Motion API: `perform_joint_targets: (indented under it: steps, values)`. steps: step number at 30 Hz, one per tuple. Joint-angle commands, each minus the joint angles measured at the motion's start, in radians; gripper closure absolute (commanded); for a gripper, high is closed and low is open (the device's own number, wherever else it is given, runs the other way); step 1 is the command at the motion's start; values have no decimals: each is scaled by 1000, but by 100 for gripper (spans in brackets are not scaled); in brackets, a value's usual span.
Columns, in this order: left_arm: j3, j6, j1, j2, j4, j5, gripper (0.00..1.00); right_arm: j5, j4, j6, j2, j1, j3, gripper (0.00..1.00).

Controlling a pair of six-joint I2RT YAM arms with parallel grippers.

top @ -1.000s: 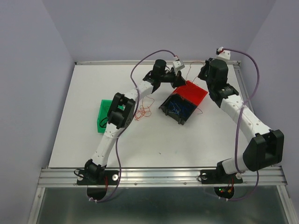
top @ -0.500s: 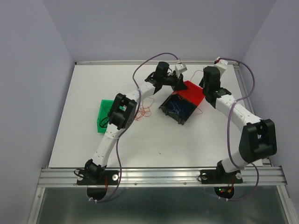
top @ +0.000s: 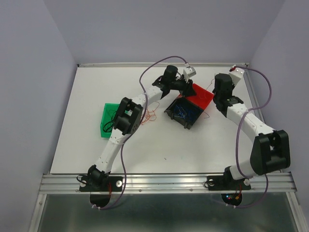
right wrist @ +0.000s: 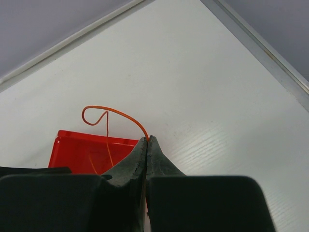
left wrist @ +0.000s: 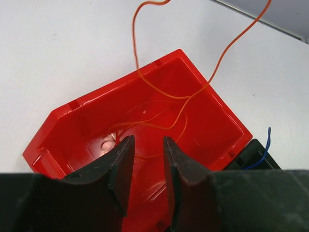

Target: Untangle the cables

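The cables are thin curly wires. One red cable [right wrist: 112,114] rises in a loop from my right gripper [right wrist: 147,138], which is shut on its end just right of the red bin [top: 203,96]. The same red cable [left wrist: 159,92] trails across the inside of the red bin [left wrist: 212,121]. My left gripper [left wrist: 147,145] hangs open over that bin with nothing between its fingers. Blue cables [top: 182,110] lie in the black bin [top: 189,122]; one blue end [left wrist: 263,147] shows at that bin's edge. More red cable [top: 148,116] lies loose on the table.
A green bin [top: 110,120] stands at the left, beside the left arm's elbow. The red and black bins touch each other mid-table. The table's metal rim [right wrist: 260,53] runs close behind the right gripper. Purple hoses [top: 157,65] arch over both arms.
My left gripper has opened over the red bin and let go of the red cable. The right arm has drawn back toward the near side, still shut on the cable.
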Motion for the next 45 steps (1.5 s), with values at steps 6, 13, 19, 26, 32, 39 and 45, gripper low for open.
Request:
perform_joint_targets:
  steps: [6, 13, 19, 26, 32, 39, 45]
  values:
    - [39, -39, 27, -104, 58, -18, 48, -186, 110, -58, -21, -8, -11, 100]
    - [-17, -155, 116, -243, 121, 45, 48, -481, 132, -131, 54, -7, 10, 99]
    - [-215, -105, 278, -476, 48, 106, 41, -491, 27, -129, 153, -5, 62, 99]
    - [-473, 216, 381, -766, -190, -11, 33, -454, -156, -144, 344, -2, 237, 99]
    - [-625, 435, 396, -897, -424, -74, 32, -420, -242, -164, 514, 13, 408, 99]
    - [-803, 515, 390, -951, -465, -160, 28, -342, -383, -161, 661, 32, 556, 99]
    - [-832, 504, 360, -870, -480, -196, 28, -368, -382, -151, 589, 39, 562, 73]
